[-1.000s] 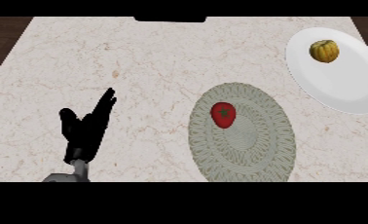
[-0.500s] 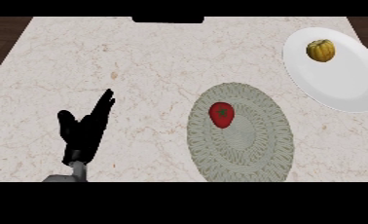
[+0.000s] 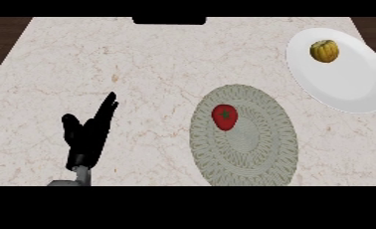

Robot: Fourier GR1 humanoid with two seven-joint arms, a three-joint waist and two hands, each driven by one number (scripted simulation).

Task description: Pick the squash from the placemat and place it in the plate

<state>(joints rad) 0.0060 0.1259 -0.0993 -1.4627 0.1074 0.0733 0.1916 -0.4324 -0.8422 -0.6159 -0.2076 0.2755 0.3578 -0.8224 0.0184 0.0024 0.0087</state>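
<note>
Nothing in the scene has shifted since the earlier frames. The left hand [image 3: 86, 138] rests open on the counter [image 3: 147, 63], fingers spread and pointing up. The squash [image 3: 325, 51] lies on the white plate [image 3: 345, 83], far right and above the hand; a red tomato [image 3: 225, 116] sits on the woven placemat [image 3: 253, 148] to the hand's right.

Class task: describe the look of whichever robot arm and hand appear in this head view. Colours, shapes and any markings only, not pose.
Only one shows, at the lower left: the left hand. It is plain black, with slim tapering fingers and a shorter, thicker thumb. Below it a narrow grey forearm enters from the lower edge. No cables, markings or sleeve are visible. The right hand is out of view.
</note>
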